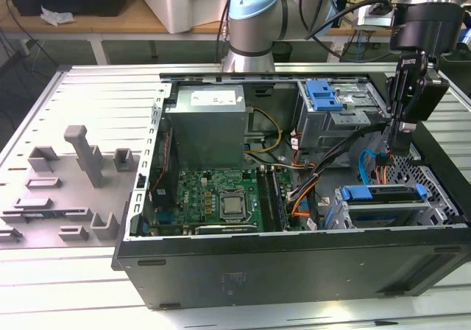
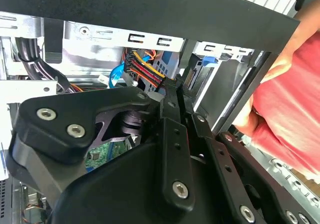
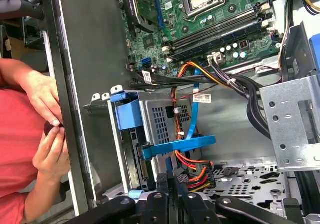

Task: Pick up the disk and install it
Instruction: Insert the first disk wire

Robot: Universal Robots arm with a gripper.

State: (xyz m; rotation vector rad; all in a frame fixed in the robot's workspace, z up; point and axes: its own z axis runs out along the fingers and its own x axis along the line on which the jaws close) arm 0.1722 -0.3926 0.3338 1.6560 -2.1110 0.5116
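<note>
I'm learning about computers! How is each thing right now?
Black metal computer case: lying on its side, open.
Silver disk in blue carrier frame: seated in the grey metal cage.
Black gripper: hanging inside the case, near that cage.
Silver processor chip: bare, no cooler.

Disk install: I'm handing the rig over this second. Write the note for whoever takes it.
Hand: hovers over the open case near the drive cage, with no disk in it.
Disk: lies in that cage at the exterior view's lower right, its blue carrier edge on top.
Done: the disk appears placed in the cage.
Left: check that it is fully seated, which cannot be judged here.
Note: a person is beyond the case wall.
</note>
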